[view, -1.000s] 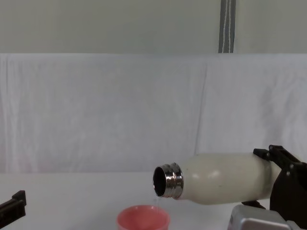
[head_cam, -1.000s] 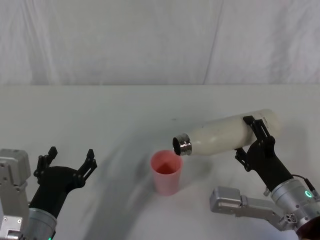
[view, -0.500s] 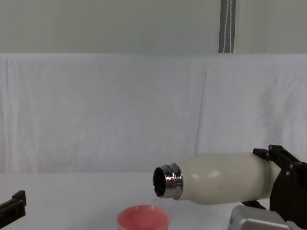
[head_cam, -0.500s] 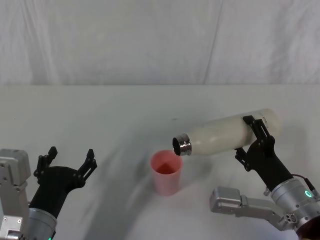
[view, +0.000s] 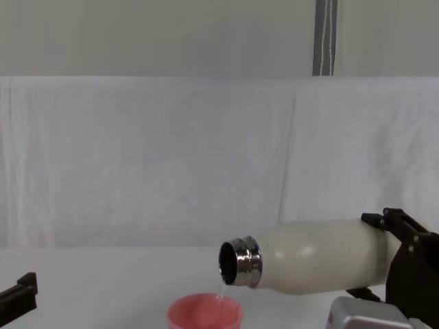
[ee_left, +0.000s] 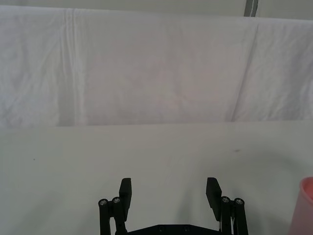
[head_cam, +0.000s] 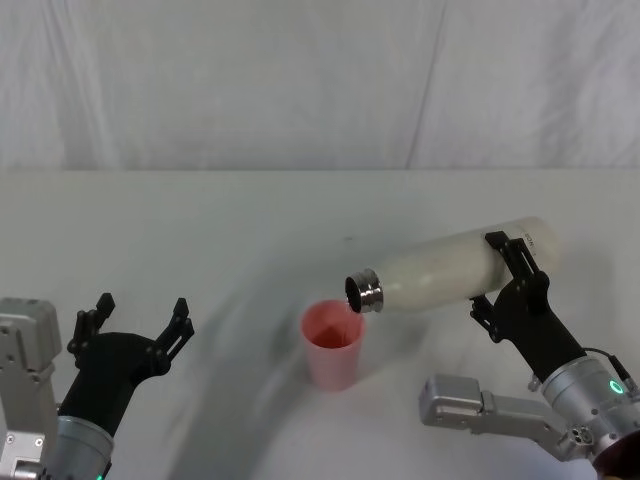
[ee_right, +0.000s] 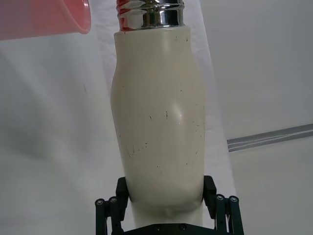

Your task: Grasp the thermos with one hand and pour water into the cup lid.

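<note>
This looks like a robot test bench in a lab or studio, not a home. A plain white table (head_cam: 200,230) spreads out flat and featureless, its surface matte and unmarked but for a tiny dark speck. Behind it hangs a white cloth backdrop (view: 151,157), creased in soft vertical folds and running the whole width of the scene. Above the cloth's top edge in the chest view, a bare pale wall (view: 158,34) shows, with a grey vertical strip (view: 324,38) running down it. No household furniture, no decor, just a screened-off staging area set up for recording.
</note>
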